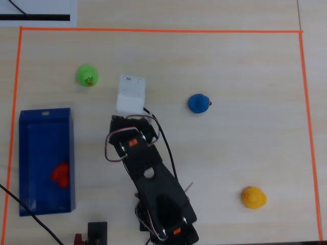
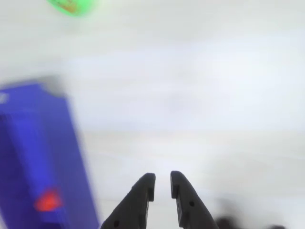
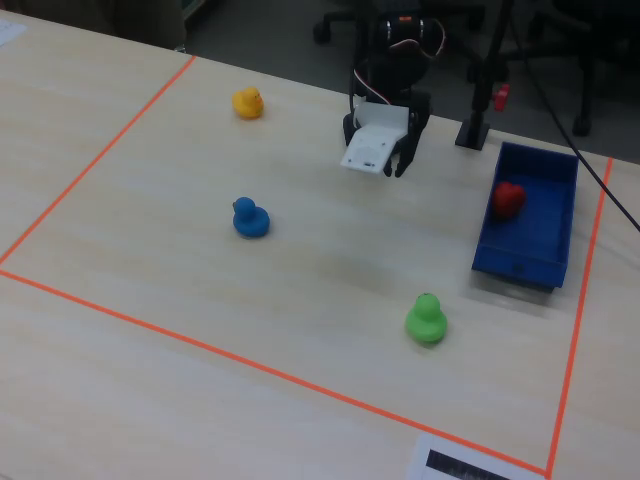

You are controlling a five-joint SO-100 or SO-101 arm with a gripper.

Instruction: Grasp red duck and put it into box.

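**Over bare desk: claw empty, red duck already in the box**

Above the open desk (image 1: 230,148), the claw (image 2: 162,183) hangs with nothing between its tips. In the wrist view the two dark fingers stand nearly together, a narrow slit of pale desk showing between them; nothing is gripped. The fixed view shows the claw (image 3: 402,160) pointing down beside its white wrist block, clear of every toy.

Key relation: the red duck (image 1: 60,174) lies to the left of the claw in the overhead view, well apart from it, and it sits inside the box (image 1: 46,116), towards the box's lower end in that view. Wrist view agrees, though blurred: red duck (image 2: 47,200) low at left, within the blue walls of the box (image 2: 28,124). Fixed view puts the red duck (image 3: 508,198) in the far half of the box (image 3: 520,262), to the right of the arm. Box long axis runs top to bottom in the overhead view, roughly parallel to the left-hand orange tape line.

Other toys, all on the desk and outside the box: green duck (image 1: 87,75), blue duck (image 1: 198,103), yellow duck (image 1: 253,197).

Judgement: placement looks complete; no grasp remains to be made. A sensible next move is simply retreating the arm without brushing the box wall.
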